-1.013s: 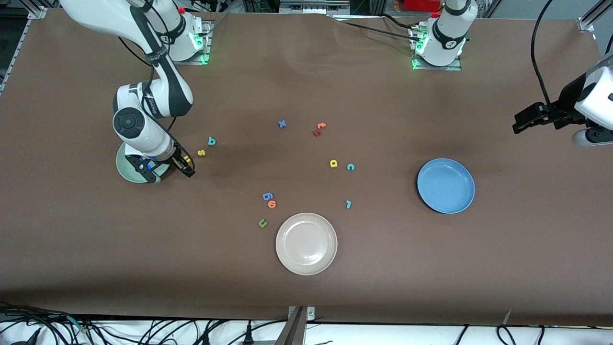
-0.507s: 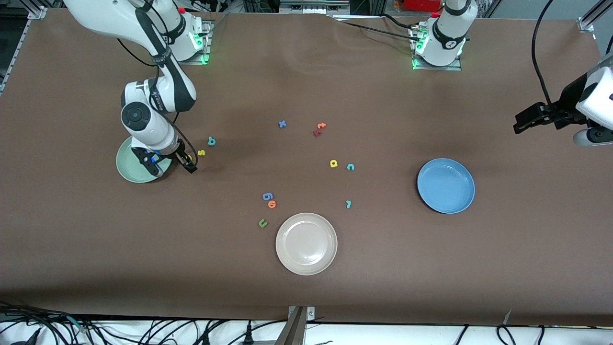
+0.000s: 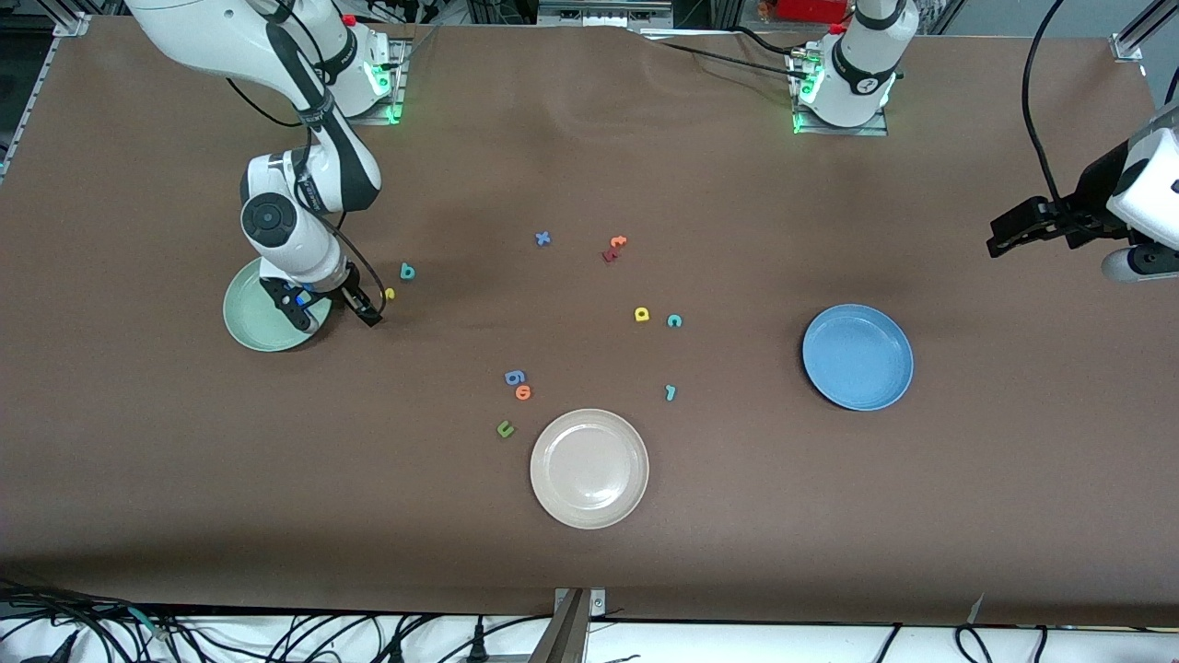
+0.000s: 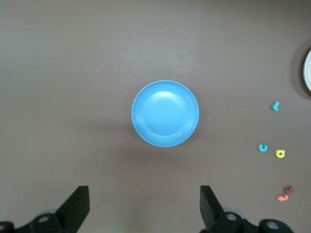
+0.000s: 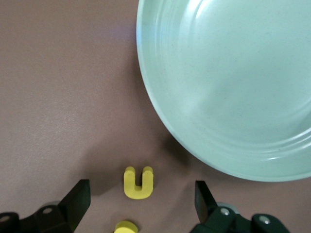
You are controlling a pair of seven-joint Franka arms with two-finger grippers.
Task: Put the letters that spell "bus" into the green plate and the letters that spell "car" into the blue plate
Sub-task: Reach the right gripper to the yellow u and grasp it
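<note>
Desk (image 3: pixel 589 166): brown, matte, spanning the whole front view; cables trail along its near edge.

Arms: the right arm reaches down at its own end of the desk; the left arm waits high at its end.

Plates: green plate (image 3: pixel 249 322) at the right arm's end, empty; blue plate (image 3: pixel 857 356) toward the left arm's end, empty; cream plate (image 3: pixel 589 468) nearest the front camera, between them.

Right tool (image 3: pixel 333 308): low over the desk, between the green plate's rim and the yellow "s" (image 3: pixel 390 294), jaws spread wide, holding nothing. In the right wrist view the yellow "u" (image 5: pixel 138 182) lies flat on the desk between the fingers (image 5: pixel 77 199), just beside the plate's rim (image 5: pixel 194 145), not on it.

Left tool (image 4: pixel 143 208): jaws wide apart, empty, high over the blue plate (image 4: pixel 165 113).

Letters: teal "b" (image 3: pixel 407 272) near the "s", farther from the front camera. Yellow "a" (image 3: pixel 642 315) and teal "c" (image 3: pixel 674 320) side by side mid-desk; teal "r" (image 3: pixel 671 392) nearer the camera. All lie on the desk, outside the plates.

Other letters: blue "x" (image 3: pixel 542 238); an orange and dark red pair (image 3: pixel 613 248); a blue and orange pair (image 3: pixel 519 384); green "u" (image 3: pixel 505 428) beside the cream plate.
</note>
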